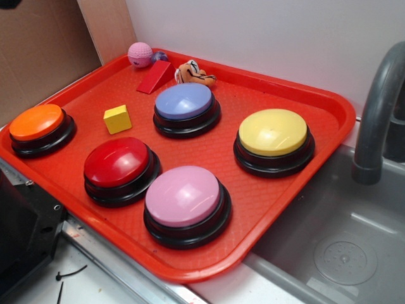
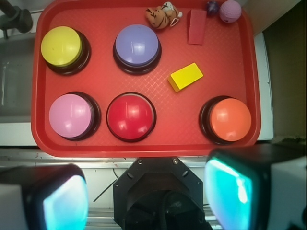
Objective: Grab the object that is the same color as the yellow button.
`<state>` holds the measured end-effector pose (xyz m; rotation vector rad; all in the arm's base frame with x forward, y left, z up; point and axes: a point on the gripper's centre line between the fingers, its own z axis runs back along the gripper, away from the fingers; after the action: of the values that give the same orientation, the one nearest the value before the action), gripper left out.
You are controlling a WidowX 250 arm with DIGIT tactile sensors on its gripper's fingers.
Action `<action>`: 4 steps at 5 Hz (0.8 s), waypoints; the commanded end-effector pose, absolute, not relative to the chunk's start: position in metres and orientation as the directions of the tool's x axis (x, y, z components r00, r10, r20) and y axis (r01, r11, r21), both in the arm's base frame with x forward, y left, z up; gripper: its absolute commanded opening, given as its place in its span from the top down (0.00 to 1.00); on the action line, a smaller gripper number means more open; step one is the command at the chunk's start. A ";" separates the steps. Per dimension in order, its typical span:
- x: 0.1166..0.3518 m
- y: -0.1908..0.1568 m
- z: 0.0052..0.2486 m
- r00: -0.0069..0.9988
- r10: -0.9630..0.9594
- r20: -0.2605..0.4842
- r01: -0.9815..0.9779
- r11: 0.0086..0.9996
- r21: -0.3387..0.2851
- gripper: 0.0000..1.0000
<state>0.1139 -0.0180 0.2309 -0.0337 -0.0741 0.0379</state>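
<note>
Gripper [image 2: 148,191] seen spread wide, nothing held, above near tray edge | yellow block [image 1: 118,119] lying flat on red tray [image 1: 278,190], between orange button [image 1: 37,122] and purple button [image 1: 184,101], far of red button [image 1: 116,161] | yellow button [image 1: 273,132] at tray's right, well apart from block.

Both gripper fingers [image 2: 229,191] are blurred and cut off by the wrist view's bottom edge. Far ahead of them, a small purple thing [image 2: 212,6] beside the pink ball [image 2: 230,10] is too small to identify.
</note>
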 end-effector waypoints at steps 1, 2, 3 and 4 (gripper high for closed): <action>0.128 0.005 0.214 0.878 0.446 0.174 -0.427 0.894 -0.136 0.00; 0.139 0.020 0.195 0.786 0.592 0.179 -0.572 0.805 -0.157 0.00; 0.154 0.032 0.169 0.667 0.717 0.203 -0.699 0.697 -0.163 0.00; 0.176 0.045 0.145 0.519 0.827 0.215 -0.823 0.552 -0.137 0.00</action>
<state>0.1763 0.0414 0.1369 -0.0140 -0.2340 1.0040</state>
